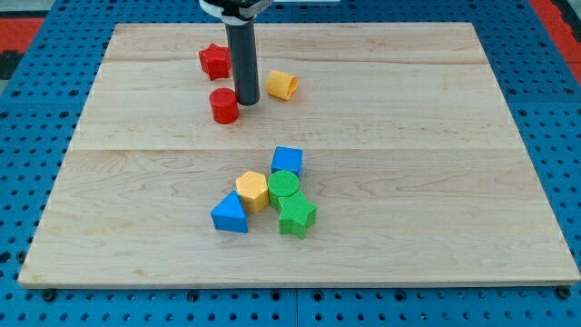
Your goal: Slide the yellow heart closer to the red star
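The red star (214, 61) lies near the view's top, left of centre. The yellow heart (281, 85) lies to its right, a short way off. My tip (246, 101) rests on the board between them, a little lower, with the dark rod rising between the star and the heart. The tip is just right of a red cylinder (223, 105), close to it or touching, and left of the yellow heart with a small gap.
A cluster sits lower in the middle of the wooden board (436, 182): a blue cube (287, 162), a green cylinder (284, 186), a green star (296, 215), a yellow hexagon (251, 191) and a blue triangle (231, 214).
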`<state>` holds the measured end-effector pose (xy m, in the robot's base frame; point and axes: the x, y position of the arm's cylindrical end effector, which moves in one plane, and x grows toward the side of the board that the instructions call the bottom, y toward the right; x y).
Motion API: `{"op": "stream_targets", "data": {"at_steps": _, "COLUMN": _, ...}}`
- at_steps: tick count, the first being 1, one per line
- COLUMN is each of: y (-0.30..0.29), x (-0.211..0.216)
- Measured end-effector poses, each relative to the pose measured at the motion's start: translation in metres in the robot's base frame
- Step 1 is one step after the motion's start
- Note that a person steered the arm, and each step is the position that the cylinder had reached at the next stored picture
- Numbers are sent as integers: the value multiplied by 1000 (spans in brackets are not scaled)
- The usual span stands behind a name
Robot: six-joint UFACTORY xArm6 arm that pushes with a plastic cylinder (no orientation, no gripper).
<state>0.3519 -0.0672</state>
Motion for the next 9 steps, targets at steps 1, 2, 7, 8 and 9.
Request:
{"op": "stream_targets", "data": {"at_steps": 1, "y": -31, "x": -26}}
{"op": "stream_targets", "data": {"at_steps": 2, "y": -29, "x": 22}}
{"op": "stream_targets", "data": {"at_steps": 7, "y": 141, "x": -61}}
{"op": "stream_targets", "data": {"at_steps": 8, "y": 99, "x": -69}}
{"op": "stream_targets", "data": {"at_steps": 9, "y": 61, "x": 2}}
